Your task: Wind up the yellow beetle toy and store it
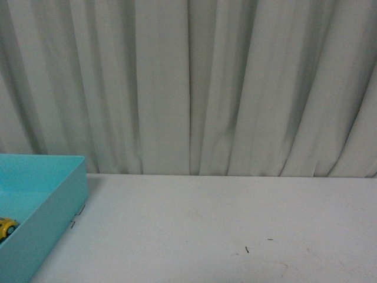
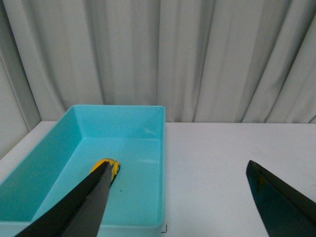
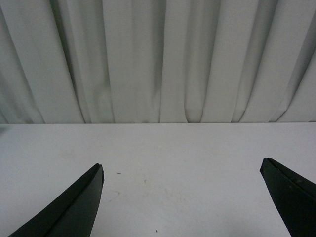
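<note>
In the front view, a light blue box (image 1: 56,194) sits at the lower left of the frame on a white table (image 1: 224,230). Inside the box, right at the left edge of the frame, a small piece of the yellow beetle toy (image 1: 6,227) peeks out. It lies on the floor of the box, and most of it is cut off by the edge. Two small dark marks show on the table just beside the box's right side, toward its far corner, and a few tiny dark specks dot the table toward the lower right. A long pale curtain (image 1: 194,82) with soft folds fills the whole top part of the frame behind the table. No arm shows in this view. In the left wrist view, the blue box fills the lower left of the frame, and the yellow toy lies on its floor, partly hidden behind one black finger (image 2: 81,202). The left claw (image 2: 180,168) is spread wide and holds nothing; its other finger is at the lower right, over the white table. In the right wrist view, the right claw (image 3: 182,170) is also spread wide and holds nothing. Its two black fingers sit at the lower left and lower right, with only bare white table and the curtain between them.
</note>
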`<state>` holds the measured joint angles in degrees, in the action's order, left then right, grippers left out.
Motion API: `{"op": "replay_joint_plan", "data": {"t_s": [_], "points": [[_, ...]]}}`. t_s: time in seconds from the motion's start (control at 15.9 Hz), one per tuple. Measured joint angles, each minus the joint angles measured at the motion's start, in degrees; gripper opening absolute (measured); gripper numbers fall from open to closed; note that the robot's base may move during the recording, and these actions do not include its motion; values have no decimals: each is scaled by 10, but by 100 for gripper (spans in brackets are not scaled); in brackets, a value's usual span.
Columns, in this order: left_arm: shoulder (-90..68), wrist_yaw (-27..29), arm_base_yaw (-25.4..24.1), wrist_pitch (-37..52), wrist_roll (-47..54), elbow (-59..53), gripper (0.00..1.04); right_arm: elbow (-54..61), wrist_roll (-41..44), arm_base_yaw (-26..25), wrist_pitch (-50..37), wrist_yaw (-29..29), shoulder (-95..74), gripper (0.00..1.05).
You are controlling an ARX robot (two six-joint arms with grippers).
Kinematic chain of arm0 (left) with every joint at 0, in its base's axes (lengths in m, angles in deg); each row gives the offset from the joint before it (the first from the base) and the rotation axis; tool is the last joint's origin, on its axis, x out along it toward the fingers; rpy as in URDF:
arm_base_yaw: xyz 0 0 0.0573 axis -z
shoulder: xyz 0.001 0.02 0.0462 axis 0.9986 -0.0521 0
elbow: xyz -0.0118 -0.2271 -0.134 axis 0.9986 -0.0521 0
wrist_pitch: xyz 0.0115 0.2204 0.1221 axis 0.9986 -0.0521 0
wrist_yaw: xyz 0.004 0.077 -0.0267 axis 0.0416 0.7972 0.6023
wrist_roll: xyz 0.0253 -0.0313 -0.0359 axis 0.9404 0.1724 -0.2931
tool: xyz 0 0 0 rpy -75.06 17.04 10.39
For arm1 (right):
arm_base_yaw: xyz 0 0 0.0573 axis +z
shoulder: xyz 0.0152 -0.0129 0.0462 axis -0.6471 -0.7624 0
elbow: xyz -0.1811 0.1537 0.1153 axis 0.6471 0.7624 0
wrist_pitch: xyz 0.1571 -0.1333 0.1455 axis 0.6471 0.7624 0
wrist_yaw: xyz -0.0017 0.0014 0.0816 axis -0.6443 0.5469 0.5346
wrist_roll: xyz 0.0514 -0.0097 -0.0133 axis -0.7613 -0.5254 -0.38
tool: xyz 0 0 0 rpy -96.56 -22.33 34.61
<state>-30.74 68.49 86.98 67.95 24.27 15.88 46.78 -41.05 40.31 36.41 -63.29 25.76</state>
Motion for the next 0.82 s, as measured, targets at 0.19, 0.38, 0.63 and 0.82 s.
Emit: {"op": "replay_joint_plan", "data": {"t_s": [0.19,0.38,0.63,0.82], "points": [[0,0,0,0,0,0,97,0,0,0,0,0,0,98],[0,0,0,1,0,0,98,0,0,0,0,0,0,98],[0,0,0,1,0,0,98,0,0,0,-1,0,0,98],[0,0,0,1,0,0,98,0,0,0,0,0,0,98]]}}
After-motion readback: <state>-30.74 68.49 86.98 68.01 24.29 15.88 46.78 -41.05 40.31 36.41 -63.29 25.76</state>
